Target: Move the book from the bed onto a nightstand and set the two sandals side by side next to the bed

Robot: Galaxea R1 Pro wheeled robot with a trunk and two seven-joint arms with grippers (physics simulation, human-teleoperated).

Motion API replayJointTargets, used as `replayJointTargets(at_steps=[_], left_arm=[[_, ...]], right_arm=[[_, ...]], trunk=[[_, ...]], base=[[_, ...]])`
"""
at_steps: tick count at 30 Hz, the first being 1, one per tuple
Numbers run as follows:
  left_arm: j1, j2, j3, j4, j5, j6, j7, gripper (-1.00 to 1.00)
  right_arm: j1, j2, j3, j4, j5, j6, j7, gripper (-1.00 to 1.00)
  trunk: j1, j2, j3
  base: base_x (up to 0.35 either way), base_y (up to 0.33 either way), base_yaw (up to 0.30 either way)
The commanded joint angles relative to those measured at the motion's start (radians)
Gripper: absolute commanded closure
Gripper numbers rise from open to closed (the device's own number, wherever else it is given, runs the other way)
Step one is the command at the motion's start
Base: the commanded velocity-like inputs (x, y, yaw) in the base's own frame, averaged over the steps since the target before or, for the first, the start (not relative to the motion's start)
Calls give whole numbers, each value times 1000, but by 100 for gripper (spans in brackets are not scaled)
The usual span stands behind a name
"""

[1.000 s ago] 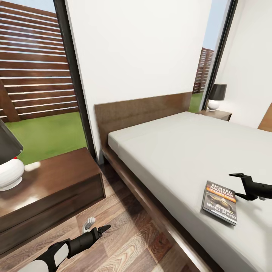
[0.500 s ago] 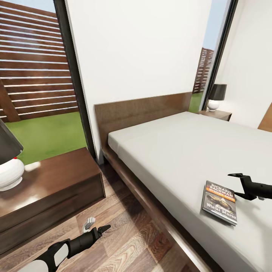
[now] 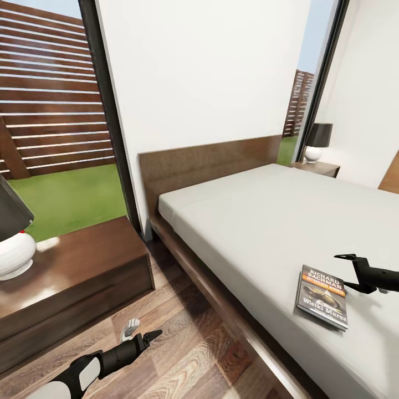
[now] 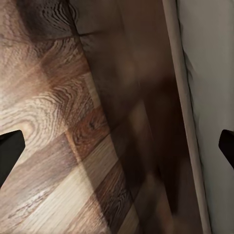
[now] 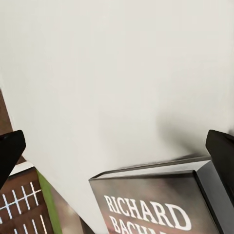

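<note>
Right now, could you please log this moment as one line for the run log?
phase: reaching for book | book: flat on bed | right gripper: open, beside book | left gripper: low over floor

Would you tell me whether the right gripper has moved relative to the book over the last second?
Barely: the right gripper crept slightly up and toward the headboard, beside the book.

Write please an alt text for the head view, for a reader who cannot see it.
A book lies flat on the grey bed, with the open right end effector just beside it. The left end effector hangs low over the wood floor, near a dark nightstand that bears a lamp.
</note>
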Motion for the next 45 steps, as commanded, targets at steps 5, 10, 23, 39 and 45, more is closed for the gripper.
replayJointTargets(at_steps=[5, 10, 23, 39, 45], left_arm=[[0, 0, -1, 0, 8, 10, -2, -100], [0, 0, -1, 0, 8, 11, -2, -100], [0, 0, -1, 0, 7, 10, -2, -100], [0, 0, -1, 0, 7, 10, -1, -100], [0, -1, -1, 0, 7, 9, -1, -100]], right_arm=[[0, -1, 22, 1, 14, 1, 4, -100], [0, -1, 23, 1, 14, 1, 4, -100], [0, -1, 23, 1, 14, 2, 4, -100], [0, -1, 22, 1, 14, 3, 4, -100], [0, -1, 22, 1, 14, 4, 4, -100]], trunk=[[0, 0, -1], [0, 0, -1], [0, 0, -1], [0, 0, -1], [0, 0, -1]], base=[[0, 47, 0], [0, 104, 0], [0, 131, 0], [0, 22, 0], [0, 1, 0]])
